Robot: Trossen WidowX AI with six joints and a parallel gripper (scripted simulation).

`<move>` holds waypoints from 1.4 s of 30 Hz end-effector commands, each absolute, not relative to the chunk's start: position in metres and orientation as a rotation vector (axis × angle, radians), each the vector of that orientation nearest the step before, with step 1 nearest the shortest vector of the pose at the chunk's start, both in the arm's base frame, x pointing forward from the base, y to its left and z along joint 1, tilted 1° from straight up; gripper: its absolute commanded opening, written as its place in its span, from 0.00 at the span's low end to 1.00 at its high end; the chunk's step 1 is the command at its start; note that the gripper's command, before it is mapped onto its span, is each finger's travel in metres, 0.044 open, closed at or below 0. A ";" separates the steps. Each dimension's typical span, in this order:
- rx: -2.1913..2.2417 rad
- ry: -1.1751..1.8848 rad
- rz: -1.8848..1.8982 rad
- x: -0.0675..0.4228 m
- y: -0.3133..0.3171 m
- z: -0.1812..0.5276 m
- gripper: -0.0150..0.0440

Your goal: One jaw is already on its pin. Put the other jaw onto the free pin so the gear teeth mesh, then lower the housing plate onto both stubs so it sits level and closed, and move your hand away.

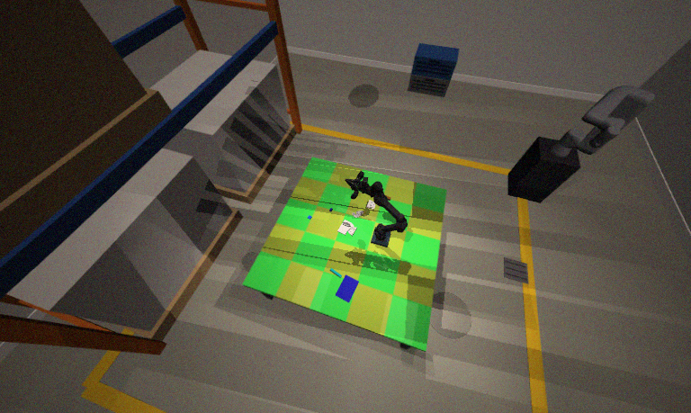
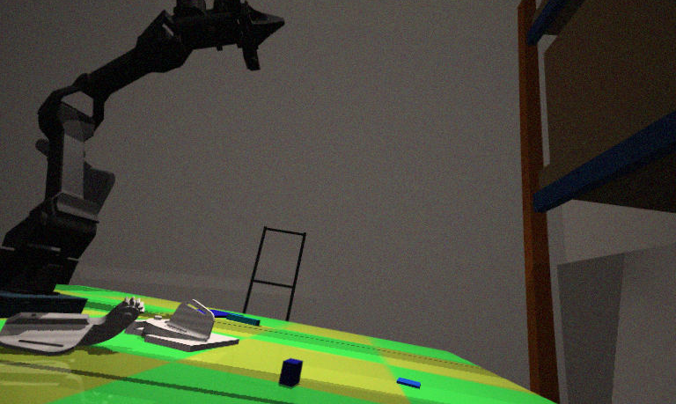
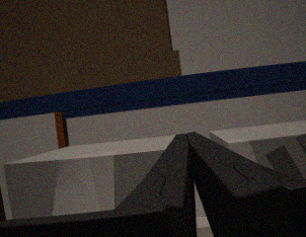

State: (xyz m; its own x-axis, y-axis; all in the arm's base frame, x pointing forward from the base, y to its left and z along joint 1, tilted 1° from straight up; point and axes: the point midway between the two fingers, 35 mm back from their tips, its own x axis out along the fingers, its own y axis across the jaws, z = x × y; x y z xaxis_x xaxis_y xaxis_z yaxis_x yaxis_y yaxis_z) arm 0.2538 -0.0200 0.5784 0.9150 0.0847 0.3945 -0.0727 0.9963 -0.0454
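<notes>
My gripper (image 1: pixel 348 181) (image 2: pixel 282 20) (image 3: pixel 187 143) is shut and empty, high above the table. The white base (image 1: pixel 345 230) (image 2: pixel 218 341) lies on the table, with an upright curved pale part on it. The mounted jaw and the pins are too small to tell clearly. A loose pale jaw (image 1: pixel 358 213) (image 2: pixel 112 325) with teeth at its raised end lies beside the base. A white slotted plate (image 1: pixel 371 204) (image 2: pixel 37 334), seemingly the housing plate, lies beyond that jaw and overlaps it in the exterior view. None of these parts shows in the wrist view.
A dark blue block (image 1: pixel 330 210) (image 2: pixel 290 372) and a small blue piece (image 1: pixel 309 217) (image 2: pixel 408 382) lie beside the parts. A teal bar (image 1: pixel 336 273) (image 2: pixel 243 319) and a blue rectangle (image 1: pixel 347 288) lie farther off. A rack beam (image 1: pixel 224 77) (image 3: pixel 118 95) stands beyond the table.
</notes>
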 end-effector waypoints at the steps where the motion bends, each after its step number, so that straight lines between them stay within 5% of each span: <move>1: -0.064 -0.326 0.038 0.275 -0.032 0.558 0.25; 42: -0.404 0.497 -0.055 0.373 -0.116 0.339 0.25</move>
